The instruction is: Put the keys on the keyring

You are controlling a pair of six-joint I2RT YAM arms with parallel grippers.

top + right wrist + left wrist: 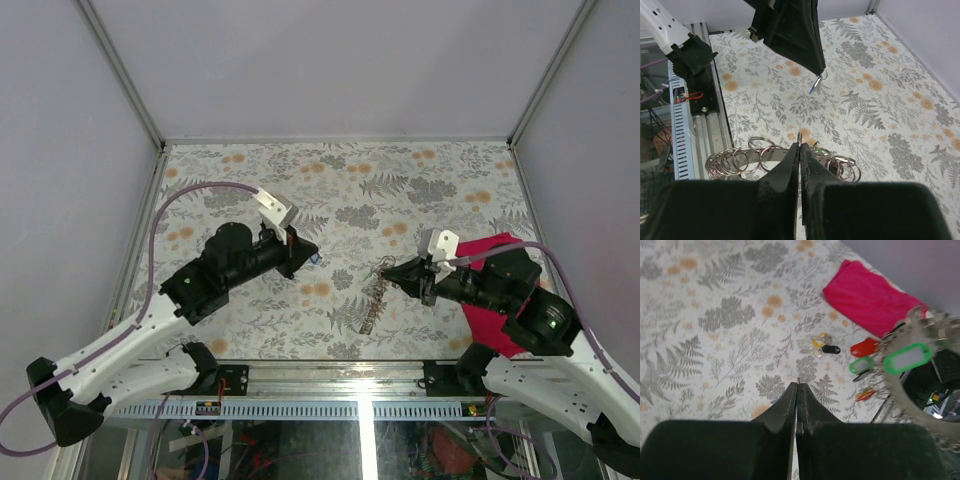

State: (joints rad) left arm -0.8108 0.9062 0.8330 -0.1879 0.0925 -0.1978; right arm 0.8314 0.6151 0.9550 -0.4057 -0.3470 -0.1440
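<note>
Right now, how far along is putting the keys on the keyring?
Done: nothing certain; a green key shows beside the keyring, attachment unclear. In hand: the left gripper pinches a blue key, the right gripper the keyring. Left: yellow key, black key, red key on the table.

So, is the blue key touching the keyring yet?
Apart. The top view shows bare patterned table between the blue key pinched in the left hand and the keyring hanging from the right hand.
</note>
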